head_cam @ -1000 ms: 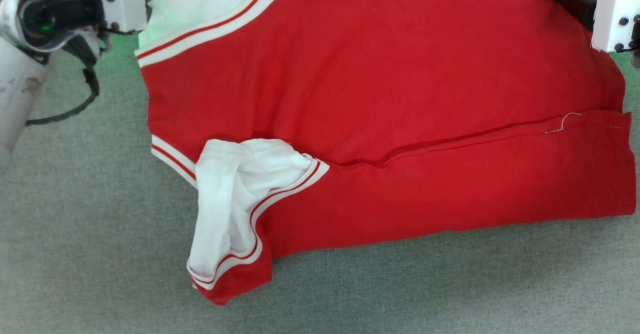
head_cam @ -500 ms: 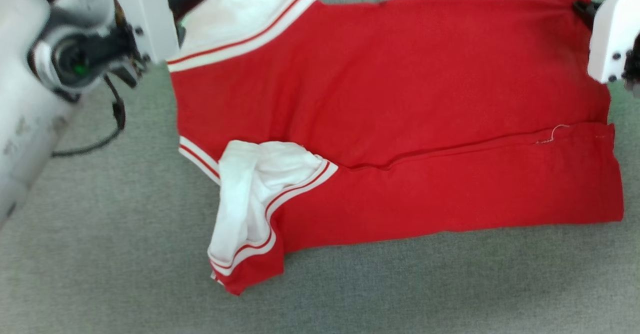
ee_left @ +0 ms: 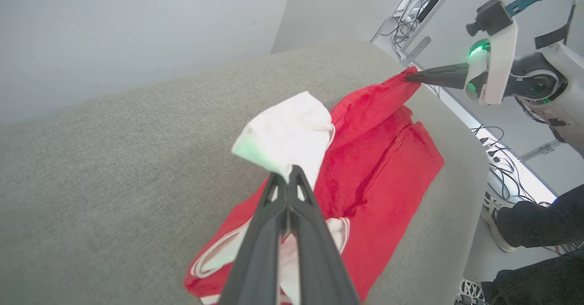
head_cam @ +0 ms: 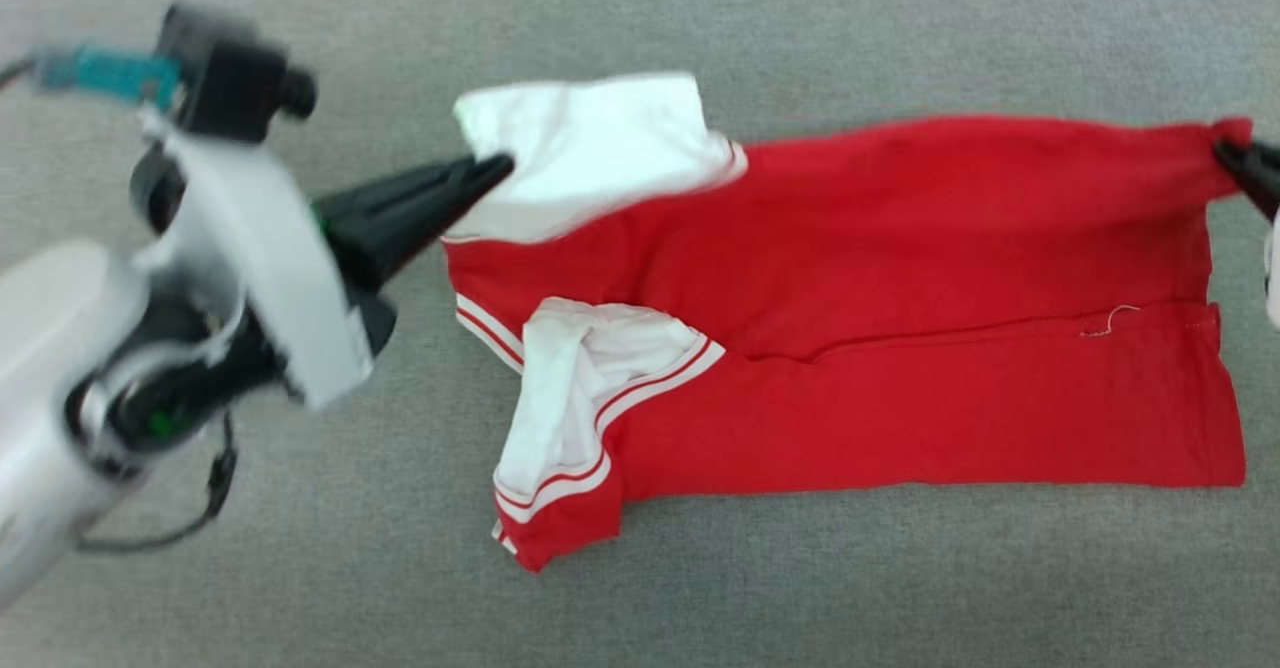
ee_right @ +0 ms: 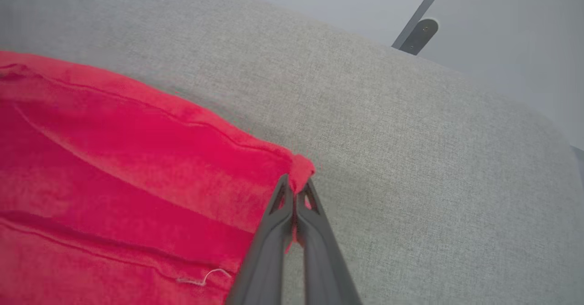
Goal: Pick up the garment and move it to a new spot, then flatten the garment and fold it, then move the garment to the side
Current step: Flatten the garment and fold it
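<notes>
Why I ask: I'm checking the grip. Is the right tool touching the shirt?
Touching. The right wrist view shows the right tool shut on a red corner of the shirt, pinching it.

A grey fabric surface [head_cam: 800, 588], with floor cables [ee_left: 492, 143] and a person's shoe [ee_left: 490, 213] beside it.

- The left arm [head_cam: 230, 278] is smeared by motion blur in the head view; its casing and cable have no sharp edges.
- The right gripper [head_cam: 1228, 153] is cut off by that view's right edge, with just its dark tips in frame.
- The garment [head_cam: 900, 248] lies folded over itself, so its lower layers are hidden.
- In the left wrist view, the left gripper [ee_left: 290, 172] covers part of the garment, and the bottom edge cuts off its near end.
- In the right wrist view, the garment runs off the left and bottom edges.
- A person [ee_left: 534, 223] is cut off at the left wrist view's lower right corner, showing dark trouser legs and shoes.
- Cables [ee_left: 410, 17] in the background are too small to trace.
</notes>
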{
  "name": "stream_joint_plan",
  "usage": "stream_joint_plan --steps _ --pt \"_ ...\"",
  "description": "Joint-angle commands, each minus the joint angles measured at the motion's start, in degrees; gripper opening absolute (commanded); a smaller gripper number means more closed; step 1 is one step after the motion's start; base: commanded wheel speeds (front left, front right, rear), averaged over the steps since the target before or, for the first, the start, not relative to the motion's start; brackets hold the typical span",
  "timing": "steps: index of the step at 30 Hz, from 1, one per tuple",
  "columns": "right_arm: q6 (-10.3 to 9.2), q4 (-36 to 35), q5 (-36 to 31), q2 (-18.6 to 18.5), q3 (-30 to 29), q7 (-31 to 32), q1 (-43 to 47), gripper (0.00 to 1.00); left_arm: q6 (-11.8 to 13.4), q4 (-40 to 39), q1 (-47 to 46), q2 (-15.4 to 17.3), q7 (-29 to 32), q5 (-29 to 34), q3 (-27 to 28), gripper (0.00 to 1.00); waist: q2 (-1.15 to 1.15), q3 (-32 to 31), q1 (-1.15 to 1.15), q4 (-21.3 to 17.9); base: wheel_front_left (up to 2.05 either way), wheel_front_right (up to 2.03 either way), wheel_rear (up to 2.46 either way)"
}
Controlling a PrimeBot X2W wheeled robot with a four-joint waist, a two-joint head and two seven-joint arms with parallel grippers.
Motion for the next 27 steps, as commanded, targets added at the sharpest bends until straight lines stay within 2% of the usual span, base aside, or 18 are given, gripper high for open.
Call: stream_joint_plan --steps 1,5,9,14,19,22,27 --pt "-0.09 -1.23 0.23 -0.35 -0.9 0.31 1.76 0.0 -0.15 -1.25 1.57 0.95 -1.29 0.15 -0.07 0.0 0.0 -0.65 0.0 0.67 0.0 0.0 0.0" --pt "-0.09 -7.2 0.19 -1.14 -5.08 2.16 8.75 0.0 -0.14 -7.08 7.02 5.22 -7.44 0.6 -1.01 0.0 0.0 -0.58 0.0 0.8 0.0 0.0 0.0" --pt "-0.09 -11.4 -1.1 -0.98 -9.41 4.13 16.73 0.0 -0.14 -10.48 12.29 6.74 -12.61 2.48 -3.33 0.0 0.0 -1.33 0.0 1.6 0.0 0.0 0.0" --pt "-0.09 -17.85 -2.66 0.91 -14.74 6.69 26.88 0.0 -0.11 -11.22 17.29 6.86 -15.64 5.48 -6.78 0.0 0.0 -2.21 0.0 1.97 0.0 0.0 0.0" --pt "-0.09 -22.81 -3.64 4.11 -19.14 8.03 32.95 0.0 1.17 -10.71 20.62 6.97 -18.2 5.91 -7.85 0.0 0.0 -1.74 0.0 1.69 0.0 0.0 0.0" --pt "-0.09 -23.71 -4.44 5.82 -20.48 8.41 34.61 0.0 1.71 -9.57 21.63 5.82 -18.6 6.91 -8.47 0.0 0.0 -1.14 0.0 1.45 0.0 0.0 0.0" --pt "-0.09 -21.4 -5.02 8.38 -20.3 7.22 34.54 0.0 2.18 -6.03 21.98 2.89 -18.51 8.36 -9.16 0.0 0.0 -0.37 0.0 1.17 0.0 0.0 0.0"
